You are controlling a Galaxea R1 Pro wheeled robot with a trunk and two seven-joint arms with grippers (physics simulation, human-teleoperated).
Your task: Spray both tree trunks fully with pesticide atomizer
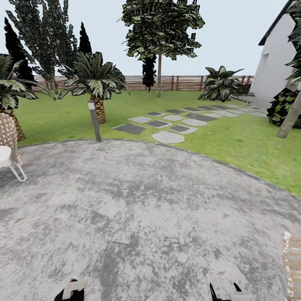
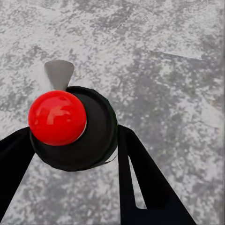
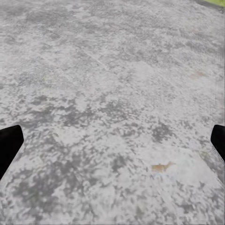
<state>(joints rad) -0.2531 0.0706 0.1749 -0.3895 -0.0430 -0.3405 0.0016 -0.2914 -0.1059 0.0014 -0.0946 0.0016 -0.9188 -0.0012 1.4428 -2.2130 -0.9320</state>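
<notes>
Left gripper [image 2: 75, 154]: closed around the pesticide atomizer [image 2: 89, 131], its black fingers [image 2: 140, 178] pressed against either side of the stubby black body; the red round top [image 2: 57, 117] faces the wrist camera and a pale nozzle tab [image 2: 59, 72] sticks out beyond it.

Right gripper [image 3: 112, 140]: spread wide with nothing between the fingers, only mottled grey paving [image 3: 112, 93] below it.

Both arms from the head view: just the tips show at the paving's near edge, left gripper [image 1: 71, 290] with a pale piece on it, right gripper [image 1: 228, 292] beside it.

Ground: a round grey paved patio [image 1: 138, 200], its far curved edge meeting the lawn [image 1: 234, 142].

Trees: one pale leaning trunk [image 1: 289, 119] rises at the lawn's right side near the white house wall [image 1: 276, 58]; another slim pale trunk [image 1: 159, 75] stands well off before the slatted fence [image 1: 184, 82]. Both are well apart from the robot.

Obstacles: a short lamp post [image 1: 95, 121] at the patio's far edge, a palm [image 1: 98, 90] just behind it, a wicker chair [image 1: 8, 146] at the left edge.

Risk: I'd judge the hold looks high on the body, so the sprayer could tip or slip while driving.

Risk: spraying from this far would likely miss the trunks.

Risk: the short palms could be mistaken for the targets.
</notes>
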